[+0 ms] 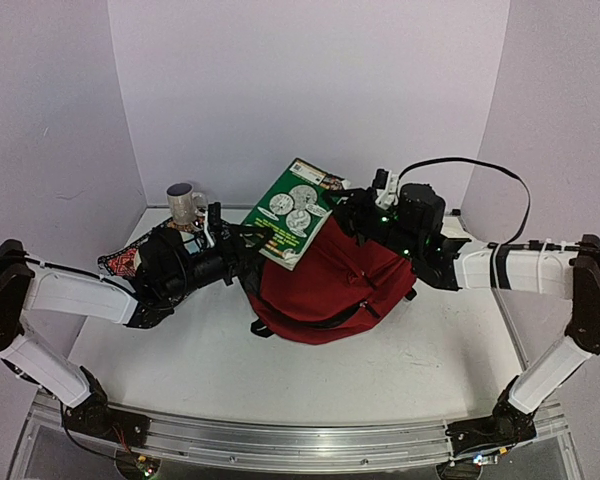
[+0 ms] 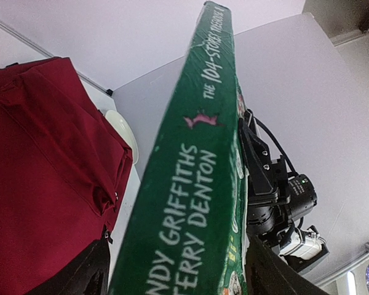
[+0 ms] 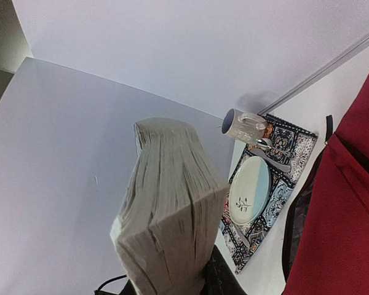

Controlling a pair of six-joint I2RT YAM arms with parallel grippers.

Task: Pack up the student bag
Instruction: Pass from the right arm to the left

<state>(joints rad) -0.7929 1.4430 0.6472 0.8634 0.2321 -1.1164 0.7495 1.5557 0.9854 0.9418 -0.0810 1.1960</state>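
Tabletop point(image 1: 180, 350) white, walls point(image 1: 310, 80) pale. Red backpack point(image 1: 330, 285) lies centre; green book point(image 1: 298, 210) at its 11 o'clock reads "Griffiths, Terry Denton". Our right gripper point(image 1: 365, 200) clamps it; left gripper point(image 1: 250, 238) straddles it, grip we cannot tell.

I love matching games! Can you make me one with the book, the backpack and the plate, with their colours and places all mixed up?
Things:
1. book
2. student bag
3. plate

Clues:
a. white, lying on the patterned mat
b. green cover, lifted off the table
c. dark red, sitting on the table

Pairs: 1-b, 2-c, 3-a
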